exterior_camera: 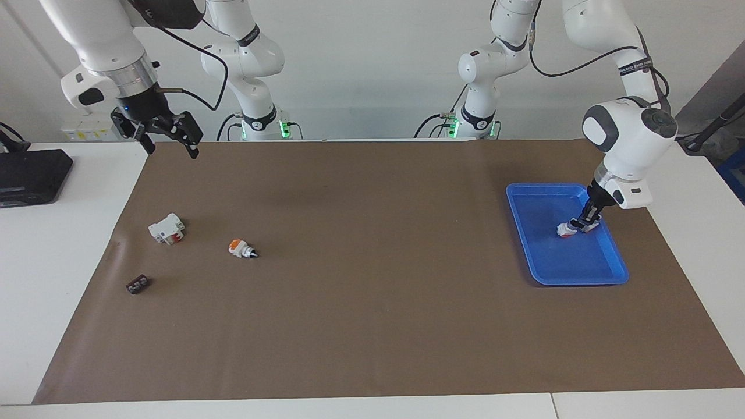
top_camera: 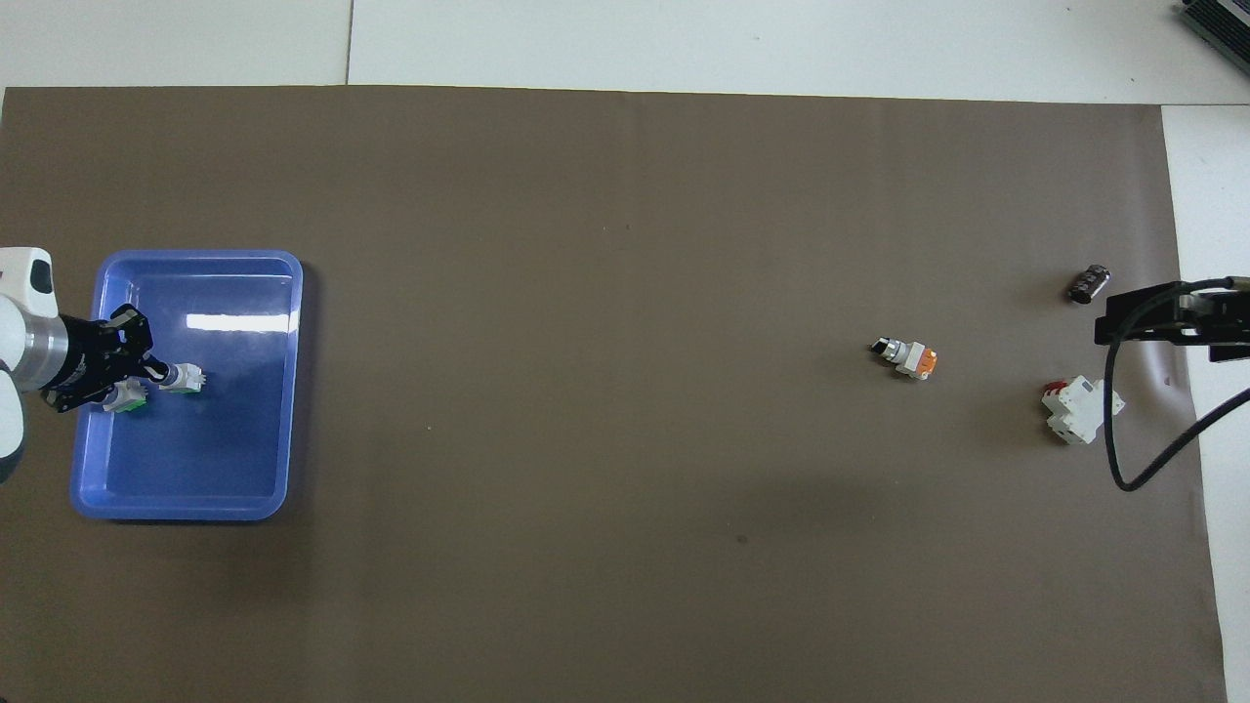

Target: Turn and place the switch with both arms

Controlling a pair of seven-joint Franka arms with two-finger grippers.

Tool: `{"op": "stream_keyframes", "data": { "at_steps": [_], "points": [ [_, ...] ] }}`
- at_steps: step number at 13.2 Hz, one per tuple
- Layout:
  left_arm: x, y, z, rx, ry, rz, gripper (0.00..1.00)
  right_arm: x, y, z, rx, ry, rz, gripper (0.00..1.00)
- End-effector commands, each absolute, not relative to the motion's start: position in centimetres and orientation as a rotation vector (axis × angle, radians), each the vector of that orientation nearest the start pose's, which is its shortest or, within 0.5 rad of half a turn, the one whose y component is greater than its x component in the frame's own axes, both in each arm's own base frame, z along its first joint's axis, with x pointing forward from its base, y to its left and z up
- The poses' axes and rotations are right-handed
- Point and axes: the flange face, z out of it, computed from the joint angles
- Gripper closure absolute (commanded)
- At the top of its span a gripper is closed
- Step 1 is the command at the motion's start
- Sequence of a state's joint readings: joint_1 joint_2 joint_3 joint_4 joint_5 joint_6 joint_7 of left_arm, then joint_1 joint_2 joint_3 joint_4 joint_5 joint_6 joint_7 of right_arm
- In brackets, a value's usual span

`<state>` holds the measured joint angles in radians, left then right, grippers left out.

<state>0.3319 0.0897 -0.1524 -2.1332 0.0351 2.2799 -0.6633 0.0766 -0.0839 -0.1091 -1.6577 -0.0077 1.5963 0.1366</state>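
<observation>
Left gripper [exterior_camera: 584, 226]: clenched on the switch [top_camera: 184, 377], low inside the blue tray [exterior_camera: 605, 278], near the table's left-arm end.
Right gripper [exterior_camera: 166, 135]: spread, empty, waiting above the mat's edge.
Risk: an early release could tip the switch.

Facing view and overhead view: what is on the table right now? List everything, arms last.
tray: one, blue, on the mat, toward the left arm's end.
switch: one, white with a green end, in the tray.
second green switch: one, white and green, in the tray, partly under the gripper.
orange switch: one, white with an orange end, toward the right arm's end.
breaker: one, white and red, beside the orange switch.
dark part: one, farther from the robots than the breaker.
mat: one, brown.
black box: one, off the mat.
left gripper: shut on the switch.
right gripper: open, raised over the mat's edge.
</observation>
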Motion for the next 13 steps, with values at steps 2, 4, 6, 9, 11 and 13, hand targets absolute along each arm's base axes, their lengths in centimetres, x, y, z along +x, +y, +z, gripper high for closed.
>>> {"op": "stream_keyframes", "data": {
  "at_steps": [2,4,6,9,11,13],
  "points": [
    [55.4,10.2,37.3,-2.89,-1.183,-0.077,1.0,53.7,-2.2,64.2,-3.127,0.259,-0.067,0.0],
    [55.4,10.4,37.4,-2.9,-1.159,-0.079,1.0,53.1,-2.3,63.6,-3.123,0.264,-0.038,0.0],
    [55.6,10.4,37.6,-2.906,-1.146,-0.089,1.0,52.7,-2.1,63.2,-3.127,0.257,-0.033,0.0],
    [56.0,10.3,38.2,-2.911,-1.136,-0.105,0.87,52.6,-2.2,63.4,-3.149,0.254,-0.001,0.0],
    [56.2,10.2,37.9,-2.917,-1.119,-0.096,0.73,52.6,-2.4,63.5,-3.169,0.256,-0.007,0.0],
    [56.7,10.2,38.7,-2.921,-1.112,-0.103,0.66,52.8,-2.2,63.7,-3.17,0.252,-0.012,0.0]
  ]
}}
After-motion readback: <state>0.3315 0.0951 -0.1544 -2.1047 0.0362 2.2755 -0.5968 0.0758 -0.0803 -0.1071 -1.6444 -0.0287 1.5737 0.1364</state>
